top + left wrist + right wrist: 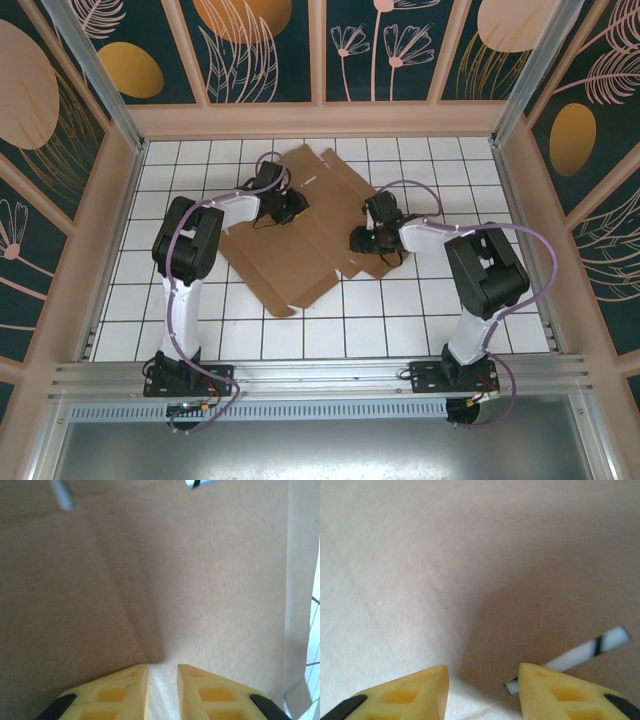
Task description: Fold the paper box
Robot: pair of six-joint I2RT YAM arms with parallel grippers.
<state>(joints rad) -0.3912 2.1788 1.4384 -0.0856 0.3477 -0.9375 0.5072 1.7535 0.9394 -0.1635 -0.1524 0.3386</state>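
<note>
The paper box (300,255) is a flat, die-cut sheet of brown cardboard lying unfolded in the middle of the white gridded table. My left gripper (288,208) is down on its upper left part. In the left wrist view the yellow fingers (130,680) stand a narrow gap apart at the left gripper (163,666), with bare cardboard (200,570) and a crease ahead. My right gripper (362,240) is on the sheet's right part. In the right wrist view it (482,667) is part open over the cardboard (470,555), with its right finger beside a slot (570,657) that shows the table.
The white gridded table (420,310) is ringed by raised beige frame walls, with a metal rail (320,375) at the near edge where both arm bases are bolted. A strip of table (315,630) shows past the sheet's right edge.
</note>
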